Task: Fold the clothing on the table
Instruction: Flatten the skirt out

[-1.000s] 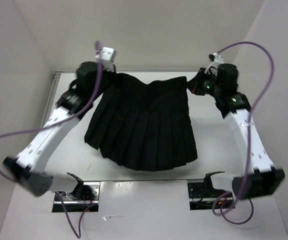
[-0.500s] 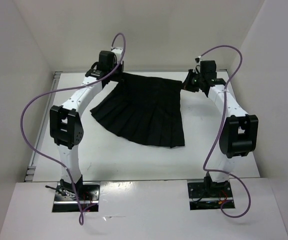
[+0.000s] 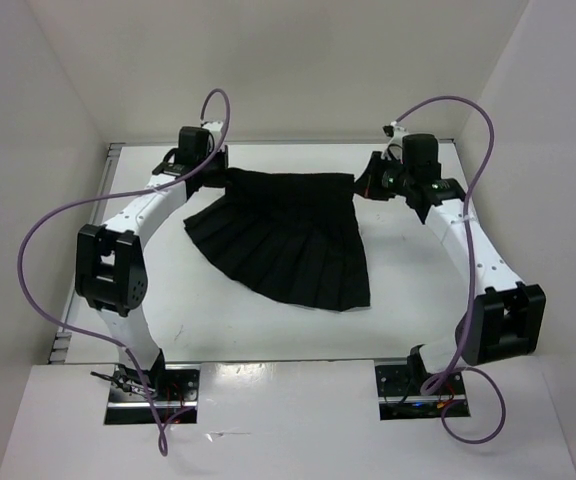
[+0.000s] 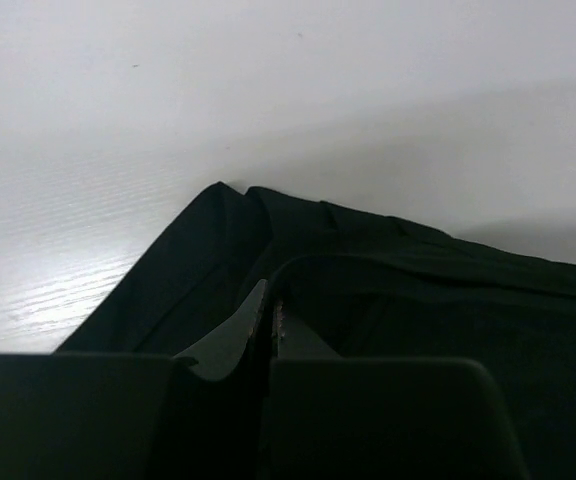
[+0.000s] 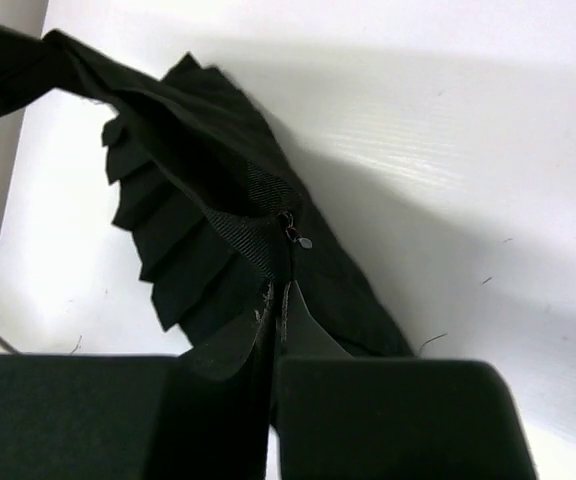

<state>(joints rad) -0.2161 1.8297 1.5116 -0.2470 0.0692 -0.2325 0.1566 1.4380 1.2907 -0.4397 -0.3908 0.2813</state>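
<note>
Seen from above, the skirt (image 3: 283, 235) is held up by its waistband in the upper middle of the frame, above the table (image 3: 218, 325). Its waistband is pulled into a straight line between the left gripper (image 3: 218, 178) at upper left and the right gripper (image 3: 366, 186) at upper right, and the hem fans toward the lower right. This looks like the spreading step before a first fold. The next move probably calls for both arms to travel together, keeping the band taut, to lay the skirt flat or carry the waist over toward the hem. The fingertips are too small and dark against the cloth to read here.

In the left wrist view, the left gripper (image 4: 271, 312) at lower centre is pressed shut on a fold of the skirt (image 4: 198, 270). The gripper's own body cuts off the cloth below.

In the right wrist view, the right gripper (image 5: 276, 305) is clamped on the skirt (image 5: 198, 190) just under a zip pull (image 5: 306, 242). Pleats hang toward the upper left, where the band runs out of frame.
</note>
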